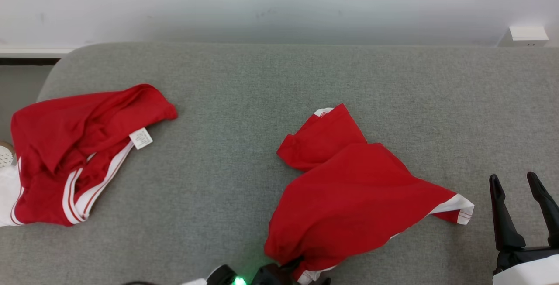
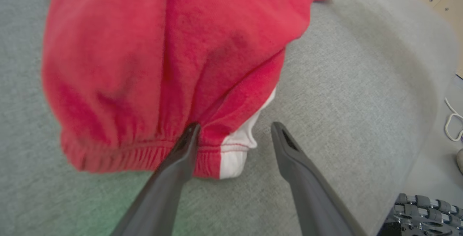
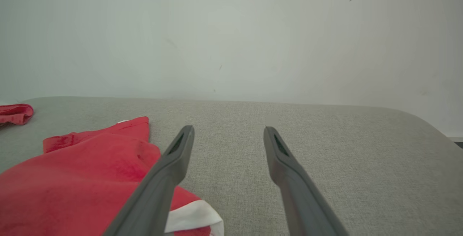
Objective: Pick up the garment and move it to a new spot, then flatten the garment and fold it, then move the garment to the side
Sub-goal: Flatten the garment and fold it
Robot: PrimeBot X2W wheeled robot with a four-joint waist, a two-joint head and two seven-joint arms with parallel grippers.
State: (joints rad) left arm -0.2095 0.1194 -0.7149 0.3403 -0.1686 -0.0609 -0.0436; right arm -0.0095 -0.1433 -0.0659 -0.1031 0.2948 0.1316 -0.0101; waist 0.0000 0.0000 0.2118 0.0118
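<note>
Where our grey table (image 1: 227, 101) meets the wall, red garment (image 1: 349, 197) crumpled right of centre, our left gripper (image 2: 235, 125) spread at its elastic hem, one tip against cloth, our right gripper (image 1: 513, 176) spread, empty, just beside, another red cloth (image 1: 74, 145) far left.

Domestic-looking room: grey cloth-covered table (image 1: 244, 84)

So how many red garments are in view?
2. The left garment lies crumpled at the head view's left edge; the middle garment has its waistband by the open left gripper. Others may be hidden.
</note>
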